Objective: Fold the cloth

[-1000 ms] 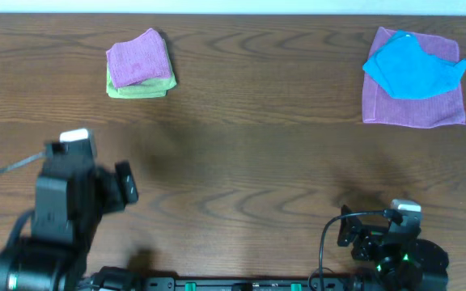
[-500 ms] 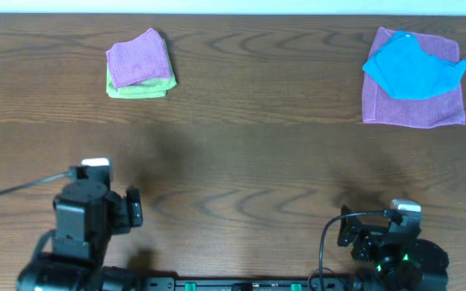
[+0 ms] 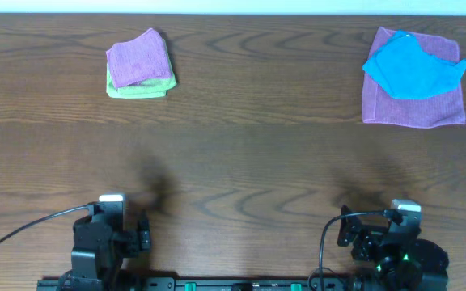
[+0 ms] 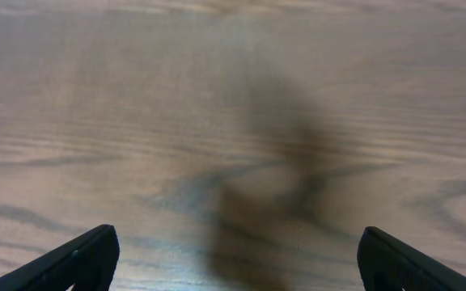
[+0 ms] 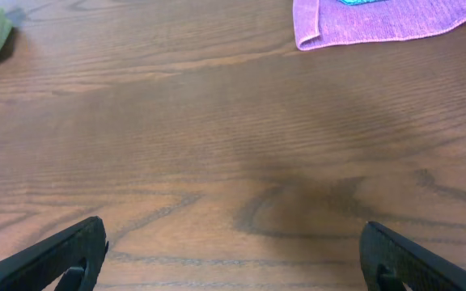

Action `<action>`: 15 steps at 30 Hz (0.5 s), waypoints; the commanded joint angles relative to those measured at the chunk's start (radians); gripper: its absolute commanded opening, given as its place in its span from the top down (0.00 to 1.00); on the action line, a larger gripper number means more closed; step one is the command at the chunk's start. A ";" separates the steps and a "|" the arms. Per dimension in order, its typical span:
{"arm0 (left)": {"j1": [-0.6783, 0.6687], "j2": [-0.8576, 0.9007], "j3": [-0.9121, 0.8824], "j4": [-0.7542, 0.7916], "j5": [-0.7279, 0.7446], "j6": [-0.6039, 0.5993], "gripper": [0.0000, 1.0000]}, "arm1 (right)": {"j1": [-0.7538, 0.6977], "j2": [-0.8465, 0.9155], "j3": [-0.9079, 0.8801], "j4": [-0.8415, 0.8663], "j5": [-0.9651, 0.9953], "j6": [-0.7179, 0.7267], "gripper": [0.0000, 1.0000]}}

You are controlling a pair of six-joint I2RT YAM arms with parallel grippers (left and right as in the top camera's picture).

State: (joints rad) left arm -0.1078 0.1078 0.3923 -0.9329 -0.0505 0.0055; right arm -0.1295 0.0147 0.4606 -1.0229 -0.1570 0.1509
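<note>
1. At the near edge of the brown wooden table [image 3: 241, 153], the left gripper [image 4: 237, 259] hangs with fingers spread wide, holding nothing; the right gripper [image 5: 233, 259] is likewise wide and empty.
2. At far right, the rumpled blue cloth [image 3: 413, 65] lies atop a flat purple cloth [image 3: 415, 111]; both are well apart from the grippers.
3. At far left, a folded purple cloth [image 3: 139, 58] sits on a folded green cloth [image 3: 136, 89].

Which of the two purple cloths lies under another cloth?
The larger purple cloth at the far right: the blue cloth lies on it. The smaller purple cloth sits on top of the green cloth.
</note>
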 commanded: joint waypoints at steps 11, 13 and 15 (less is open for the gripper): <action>0.102 -0.104 -0.078 -0.051 0.078 0.043 0.05 | 0.006 -0.007 -0.001 0.001 0.003 0.010 0.01; 0.110 -0.104 -0.087 -0.054 0.077 0.035 0.05 | 0.006 -0.007 -0.001 0.001 0.003 0.009 0.01; 0.112 -0.104 -0.088 -0.053 0.077 0.036 0.05 | 0.006 -0.007 -0.001 0.001 0.003 0.010 0.01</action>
State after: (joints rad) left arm -0.0044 0.0135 0.3405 -0.9703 0.0166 0.0345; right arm -0.1295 0.0147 0.4606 -1.0233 -0.1570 0.1509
